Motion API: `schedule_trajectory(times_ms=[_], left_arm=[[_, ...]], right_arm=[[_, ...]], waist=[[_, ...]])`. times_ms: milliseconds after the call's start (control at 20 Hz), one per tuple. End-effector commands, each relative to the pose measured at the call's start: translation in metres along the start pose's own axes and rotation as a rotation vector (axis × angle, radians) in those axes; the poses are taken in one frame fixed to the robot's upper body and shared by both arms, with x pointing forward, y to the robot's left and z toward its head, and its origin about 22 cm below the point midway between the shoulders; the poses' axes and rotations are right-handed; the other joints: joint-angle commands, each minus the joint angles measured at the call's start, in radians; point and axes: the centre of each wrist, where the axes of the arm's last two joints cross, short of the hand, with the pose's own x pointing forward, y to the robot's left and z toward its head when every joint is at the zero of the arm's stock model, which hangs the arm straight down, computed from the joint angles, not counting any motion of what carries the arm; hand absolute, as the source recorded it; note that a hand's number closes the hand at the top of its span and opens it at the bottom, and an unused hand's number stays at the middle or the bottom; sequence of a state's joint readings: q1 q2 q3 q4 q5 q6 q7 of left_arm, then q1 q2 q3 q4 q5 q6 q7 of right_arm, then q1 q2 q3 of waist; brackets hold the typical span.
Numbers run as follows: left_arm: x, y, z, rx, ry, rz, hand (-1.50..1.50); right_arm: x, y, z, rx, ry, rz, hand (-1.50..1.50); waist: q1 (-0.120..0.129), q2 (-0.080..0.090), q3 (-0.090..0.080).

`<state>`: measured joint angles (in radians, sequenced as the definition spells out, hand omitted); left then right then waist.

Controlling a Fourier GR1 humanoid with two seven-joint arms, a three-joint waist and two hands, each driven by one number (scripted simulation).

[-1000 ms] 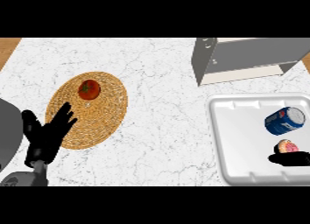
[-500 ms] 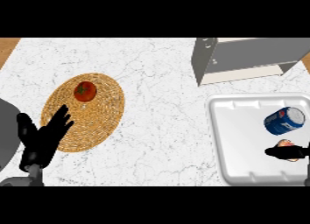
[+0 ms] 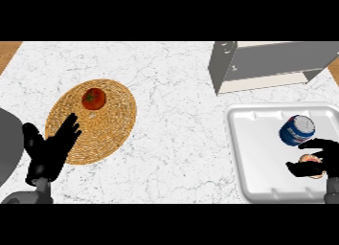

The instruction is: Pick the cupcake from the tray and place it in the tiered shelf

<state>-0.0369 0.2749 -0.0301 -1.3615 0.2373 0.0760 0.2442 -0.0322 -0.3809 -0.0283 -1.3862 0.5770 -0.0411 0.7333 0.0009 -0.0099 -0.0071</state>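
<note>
The cupcake [image 3: 311,159] lies in the white tray [image 3: 254,143] at the lower right, mostly hidden by my right hand [image 3: 328,161], whose fingers and thumb curl round it. Only a pinkish sliver of the cupcake shows between them. The grey tiered shelf [image 3: 271,64] stands at the back right, just beyond the tray. My left hand [image 3: 49,150] rests open at the lower left, fingers up, over the edge of a woven mat.
A blue can [image 3: 297,130] lies in the tray right above my right hand. A round woven mat [image 3: 105,127] with a red tomato [image 3: 94,98] on it sits at the left. Wooden floor shows past the counter's left and right edges.
My right hand has moved left to the cupcake, its fingers and thumb still open round it. The left hand has shifted slightly.
</note>
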Motion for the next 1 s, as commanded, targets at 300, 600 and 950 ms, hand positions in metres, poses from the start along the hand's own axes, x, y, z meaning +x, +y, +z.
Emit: schedule_trajectory(times_ms=[300,600,950], left_arm=[[0.001,-0.016,-0.005,-0.011,0.034,-0.005,0.00],[-0.006,-0.018,-0.003,-0.004,0.029,0.002,0.00],[0.003,0.005,-0.005,0.022,0.048,0.002,0.00]], right_arm=[[0.048,0.029,0.030,0.194,-0.484,0.132,1.50],[0.109,0.023,0.072,0.377,-0.984,0.311,1.50],[0.122,-0.046,0.128,0.156,-1.169,0.071,1.50]], waist=[[0.020,0.012,0.009],[0.028,0.010,0.007],[-0.018,0.004,0.006]])
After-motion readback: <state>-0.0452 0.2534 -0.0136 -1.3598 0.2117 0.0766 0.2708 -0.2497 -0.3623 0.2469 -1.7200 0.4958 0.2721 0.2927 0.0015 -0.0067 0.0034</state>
